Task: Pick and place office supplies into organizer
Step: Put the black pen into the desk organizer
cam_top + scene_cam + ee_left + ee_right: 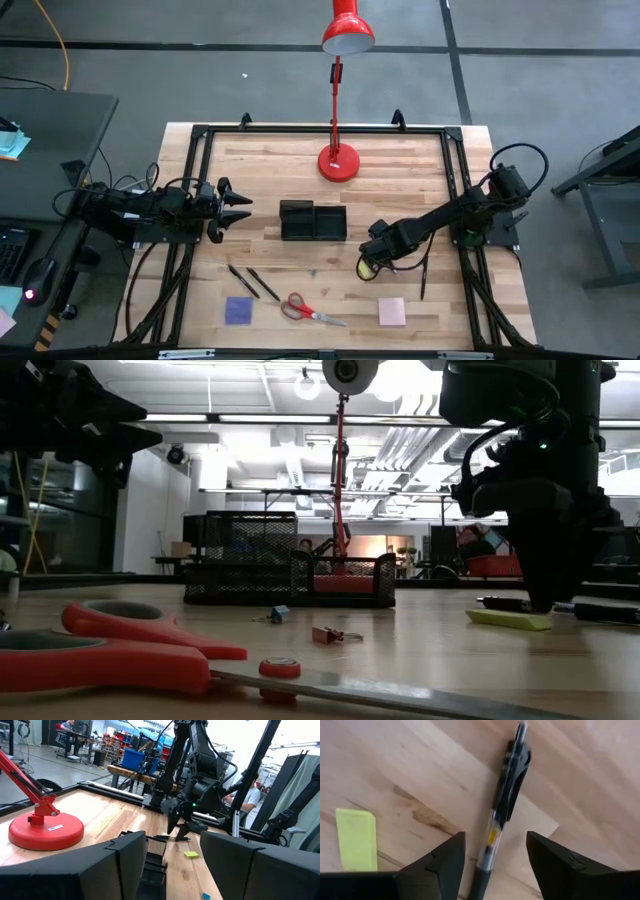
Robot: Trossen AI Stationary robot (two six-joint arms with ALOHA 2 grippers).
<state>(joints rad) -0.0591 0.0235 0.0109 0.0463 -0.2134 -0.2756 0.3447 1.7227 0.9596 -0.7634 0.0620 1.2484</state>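
Observation:
My right gripper (495, 857) points down at the table right of the organizer (312, 220). Its open fingers stand on either side of a black pen (506, 800) that lies flat on the wood. A gap shows on each side of the pen. A small yellow block (356, 840) lies flat beside it. The low view shows the right gripper (545, 600) down at the tabletop. Two more black pens (250, 283), the red-handled scissors (305, 310), a purple pad (239, 309) and a pink pad (392, 311) lie near the front edge. My left gripper (235, 205) waits open, level, left of the organizer.
A red desk lamp stands on its round base (338, 162) behind the organizer, its shade (347, 38) past the far edge. Two tiny clips, blue (279, 614) and red (325, 634), lie on the wood in front of the organizer. A black frame (200, 135) rims the table.

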